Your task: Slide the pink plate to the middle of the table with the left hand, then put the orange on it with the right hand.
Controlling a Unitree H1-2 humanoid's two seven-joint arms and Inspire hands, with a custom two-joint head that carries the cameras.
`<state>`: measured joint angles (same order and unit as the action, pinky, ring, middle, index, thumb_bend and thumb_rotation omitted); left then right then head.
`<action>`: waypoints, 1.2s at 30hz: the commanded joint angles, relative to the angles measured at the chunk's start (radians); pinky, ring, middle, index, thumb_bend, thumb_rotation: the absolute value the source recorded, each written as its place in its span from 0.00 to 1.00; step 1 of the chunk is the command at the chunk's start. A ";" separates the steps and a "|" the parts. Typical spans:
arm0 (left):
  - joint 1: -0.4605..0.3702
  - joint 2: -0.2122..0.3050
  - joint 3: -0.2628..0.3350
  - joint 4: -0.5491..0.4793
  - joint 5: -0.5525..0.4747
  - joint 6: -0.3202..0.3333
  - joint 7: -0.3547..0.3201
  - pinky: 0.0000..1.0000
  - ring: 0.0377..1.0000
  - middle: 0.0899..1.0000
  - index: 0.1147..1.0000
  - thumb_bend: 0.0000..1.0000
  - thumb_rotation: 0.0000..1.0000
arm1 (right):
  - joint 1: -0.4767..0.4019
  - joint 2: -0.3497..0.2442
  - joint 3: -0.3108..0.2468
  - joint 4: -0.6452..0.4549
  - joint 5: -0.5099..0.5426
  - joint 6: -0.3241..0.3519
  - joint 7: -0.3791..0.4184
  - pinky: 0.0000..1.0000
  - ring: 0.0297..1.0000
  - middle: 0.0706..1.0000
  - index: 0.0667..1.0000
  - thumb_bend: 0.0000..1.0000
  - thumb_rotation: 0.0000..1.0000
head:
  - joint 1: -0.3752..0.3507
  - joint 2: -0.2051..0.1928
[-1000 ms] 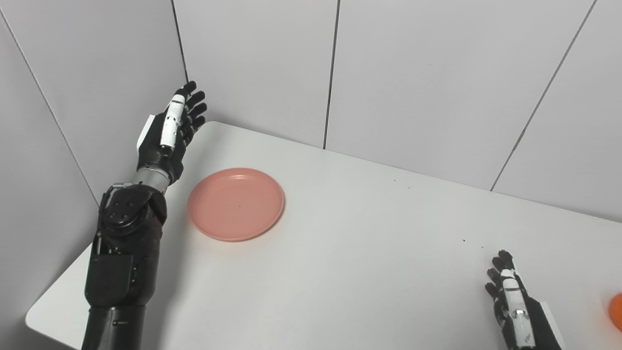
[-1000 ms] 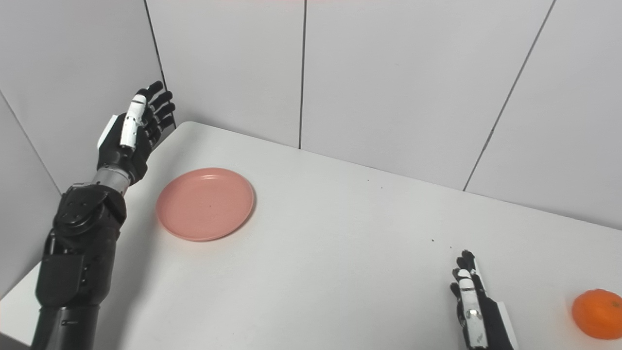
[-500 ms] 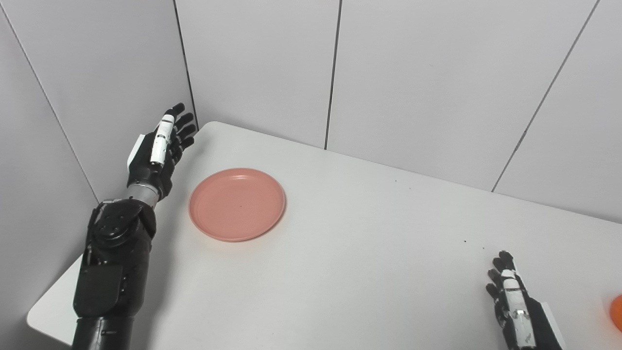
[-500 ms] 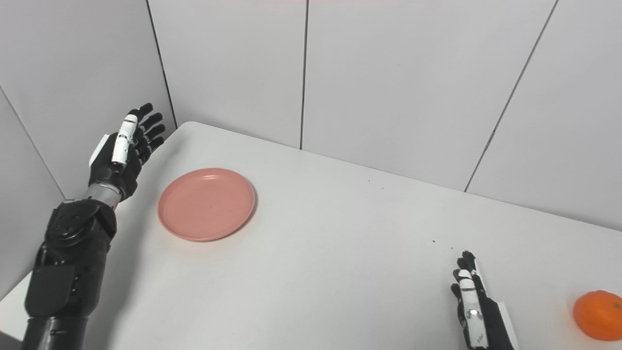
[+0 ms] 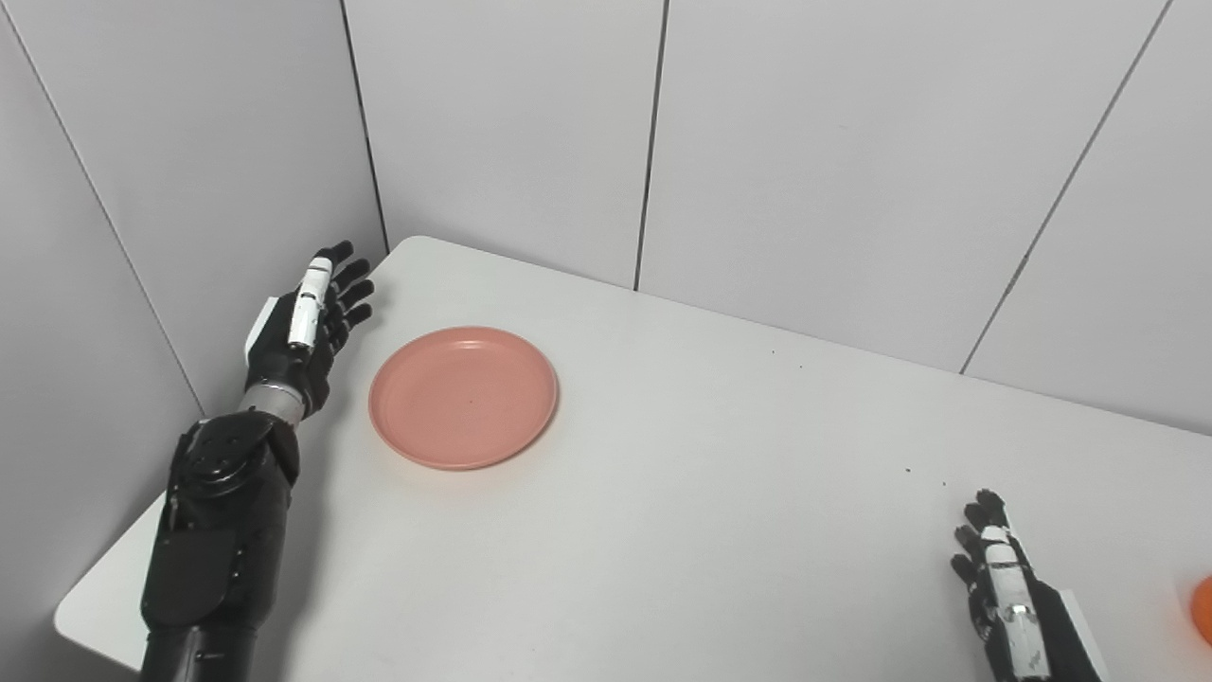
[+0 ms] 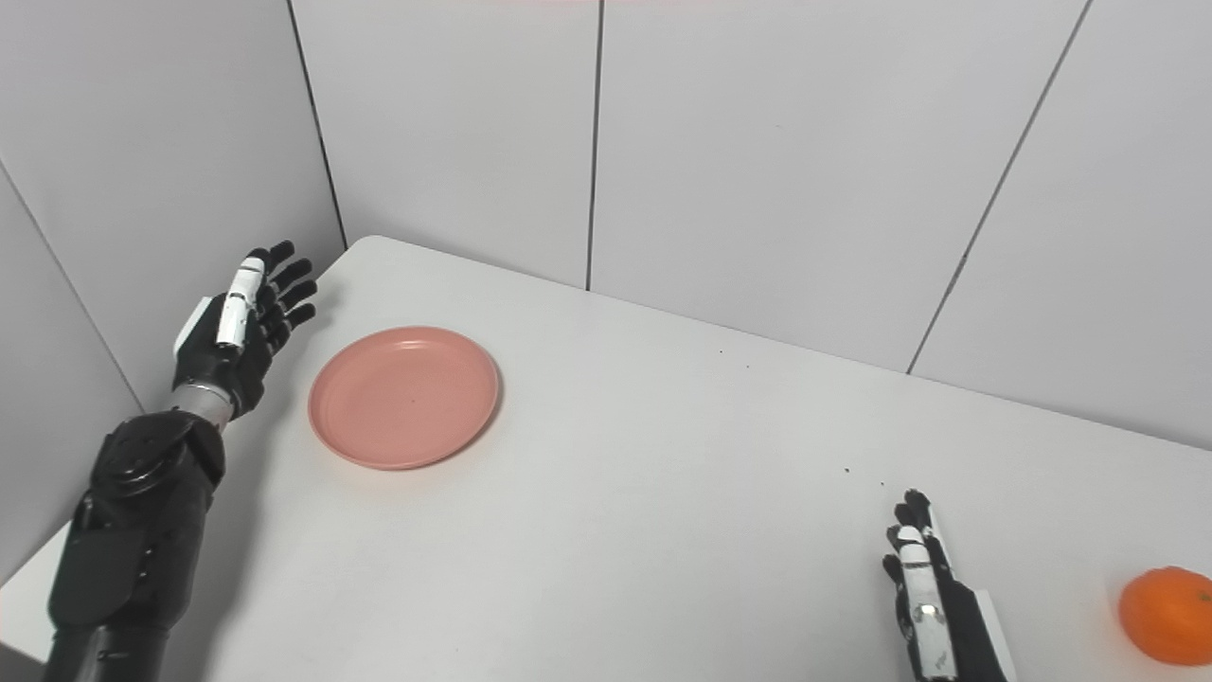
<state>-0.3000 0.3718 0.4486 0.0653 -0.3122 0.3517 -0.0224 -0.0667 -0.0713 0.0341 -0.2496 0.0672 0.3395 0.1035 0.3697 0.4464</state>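
So the pink plate (image 5: 463, 397) is sitting flat on the white table (image 5: 682, 530), over toward the far left corner and nowhere near the middle. Nothing is lying on it.

The left hand (image 5: 305, 322) is hanging just to the left of the plate, near the table's left edge, with a clear gap between them, so it isn't touching the rim. It's turned edge-on with the palm facing toward the plate, and its fingers (image 5: 352, 273) are stretched out and slightly fanned, pointing toward the back corner where the wall panels (image 5: 511, 133) are meeting. It isn't holding anything. I honestly can't tell whether it's floating above the surface or brushing it, though a soft shadow is showing on the table next to it.

The right hand (image 6: 933, 606) is down at the bottom right, only partly in the shot since the lower edge is cutting off its wrist. Its fingers (image 6: 911, 516) are lying straight and close together, pointing away from the robot, and it's gripping nothing. It looks like it's resting low on the table, but I can't say for sure that it's touching.

The orange (image 6: 1165, 614) is sitting on the table to the right of that hand, near it but with a gap, and well apart from the plate. In the left eye view it's barely peeking in at the right border.
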 commanded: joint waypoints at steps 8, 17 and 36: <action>-0.019 0.034 0.005 0.101 -0.023 -0.115 -0.042 0.94 0.92 0.92 0.92 0.29 1.00 | -0.021 -0.007 -0.006 -0.032 0.007 -0.006 0.003 1.00 1.00 1.00 1.00 0.03 1.00 | -0.002 0.003; -0.007 0.035 0.002 0.178 -0.028 -0.180 -0.065 0.96 0.93 0.93 0.92 0.34 1.00 | -0.023 -0.012 -0.003 -0.033 -0.002 -0.007 0.003 1.00 1.00 1.00 1.00 0.02 1.00 | -0.002 0.008; 0.029 0.009 -0.048 0.158 -0.068 -0.109 -0.078 0.89 0.89 0.89 0.87 0.36 1.00 | -0.026 -0.004 -0.006 -0.026 0.004 -0.014 -0.001 1.00 1.00 1.00 1.00 0.03 1.00 | -0.012 0.015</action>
<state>-0.2717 0.3854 0.4132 0.2514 -0.3678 0.2149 -0.0909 -0.0671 -0.0765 0.0336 -0.2503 0.0649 0.3396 0.1027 0.3574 0.4602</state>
